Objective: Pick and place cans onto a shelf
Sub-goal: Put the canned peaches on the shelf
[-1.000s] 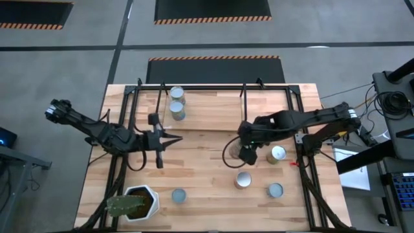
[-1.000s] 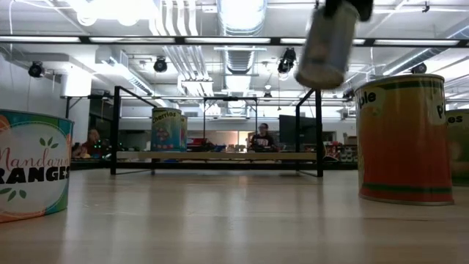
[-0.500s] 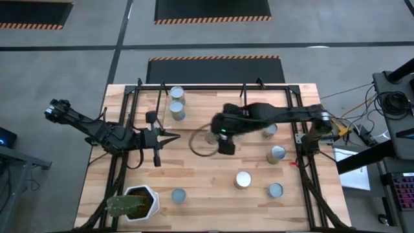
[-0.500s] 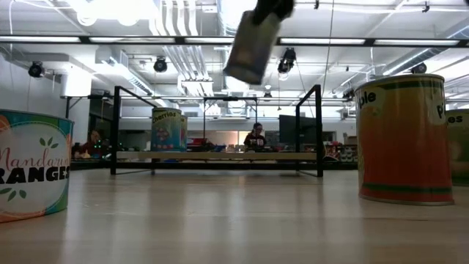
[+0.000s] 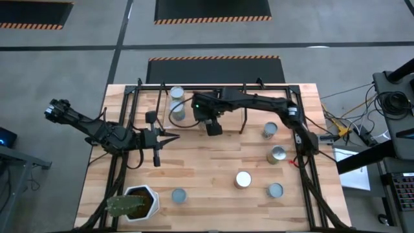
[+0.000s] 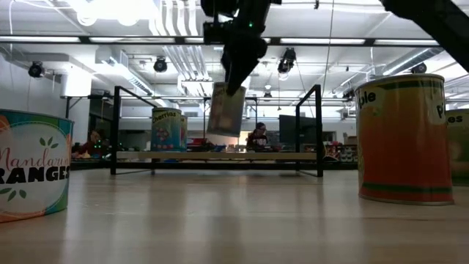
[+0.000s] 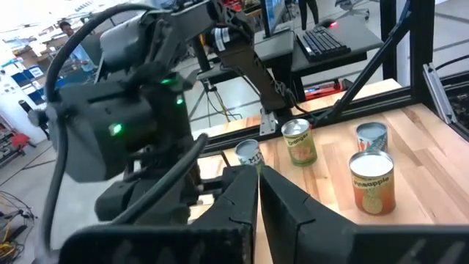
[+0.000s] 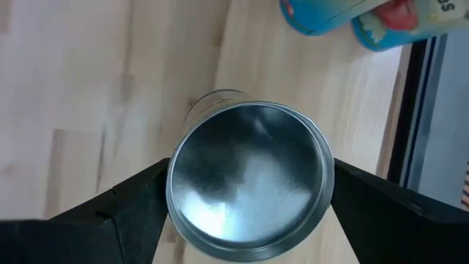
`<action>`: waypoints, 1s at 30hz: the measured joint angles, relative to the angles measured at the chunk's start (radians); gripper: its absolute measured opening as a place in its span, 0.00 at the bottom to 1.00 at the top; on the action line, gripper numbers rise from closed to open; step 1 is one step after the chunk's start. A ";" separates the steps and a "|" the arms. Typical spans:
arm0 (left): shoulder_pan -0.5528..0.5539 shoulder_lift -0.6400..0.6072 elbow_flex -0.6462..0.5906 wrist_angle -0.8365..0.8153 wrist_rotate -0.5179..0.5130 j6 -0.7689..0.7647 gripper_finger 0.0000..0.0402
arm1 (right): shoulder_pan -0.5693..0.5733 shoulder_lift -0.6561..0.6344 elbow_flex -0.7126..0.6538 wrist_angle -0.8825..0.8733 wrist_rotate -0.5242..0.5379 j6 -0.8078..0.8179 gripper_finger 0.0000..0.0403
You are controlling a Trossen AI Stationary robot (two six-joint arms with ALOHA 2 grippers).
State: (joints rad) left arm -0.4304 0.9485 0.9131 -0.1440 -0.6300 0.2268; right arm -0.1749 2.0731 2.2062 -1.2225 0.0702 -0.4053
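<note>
Hanging tilted in the right gripper (image 6: 233,86), whose jaws are closed on its sides, the can (image 6: 226,108) sits above the shelf (image 6: 216,155); two cans (image 5: 176,102) stand just beside; left gripper (image 5: 157,139) waits over the worktop, jaws together.

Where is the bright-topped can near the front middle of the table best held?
Grip this can on its curved side wall, coming straight down from above. It stands upright, round top facing up, with bare table around it, so fingers fit on two opposite sides. The right end effector is shut on another can.
</note>
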 joint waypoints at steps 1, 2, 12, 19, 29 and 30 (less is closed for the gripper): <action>0.000 0.000 0.000 0.000 0.000 0.000 0.00 | -0.004 0.008 0.007 0.000 0.000 -0.007 0.81; 0.000 0.000 0.000 0.000 0.000 0.000 0.00 | -0.008 0.014 0.013 0.000 -0.001 -0.008 0.81; 0.000 0.000 0.000 0.000 0.000 0.003 0.00 | -0.043 0.049 0.014 0.012 0.000 -0.003 0.86; 0.000 0.000 0.000 0.002 0.000 0.004 0.00 | -0.048 0.050 0.013 0.031 0.003 -0.041 0.89; 0.000 0.000 0.000 0.001 0.000 0.004 0.00 | -0.038 -0.032 0.050 -0.082 0.008 0.014 0.82; 0.000 0.000 0.000 0.001 0.001 0.004 0.00 | -0.039 -0.041 0.050 -0.093 0.008 0.024 0.80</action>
State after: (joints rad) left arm -0.4305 0.9489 0.9131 -0.1435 -0.6293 0.2310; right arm -0.2134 2.0320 2.2559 -1.3158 0.0784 -0.3817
